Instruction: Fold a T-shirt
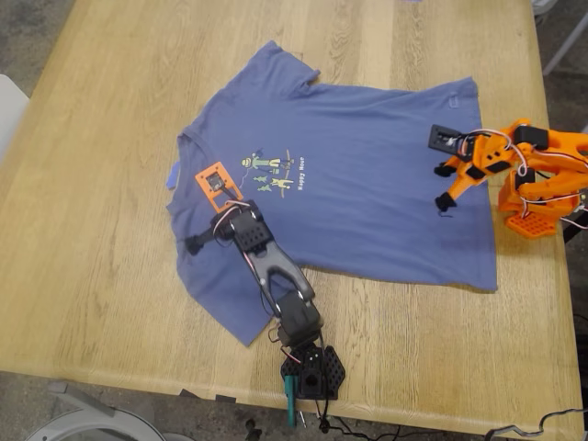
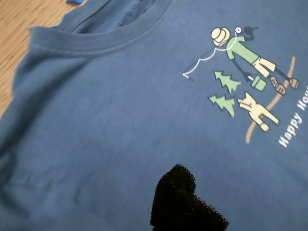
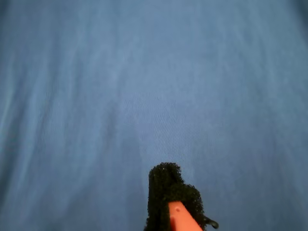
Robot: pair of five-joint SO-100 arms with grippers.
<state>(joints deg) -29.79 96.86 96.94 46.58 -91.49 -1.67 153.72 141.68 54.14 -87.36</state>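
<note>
Your first gripper, on the black arm rising from the near edge, hovers over the T-shirt by the collar; its wrist view shows one dark foam-tipped finger above the cloth beside the chest print, and you cannot tell from these pictures whether the fingers are parted or closed. Your second gripper, on the orange arm at the exterior view's right, hangs over the shirt's hem end; its wrist view shows a black-padded orange finger over plain blue fabric, and its grip cannot be told either. The slate-blue T-shirt lies spread flat, print up, across the middle of the wooden desk, collar toward the exterior view's left, hem toward its right, one sleeve pointing to the far side, the other toward the black arm's base. A small blue tape scrap sits just beside the collar.
</note>
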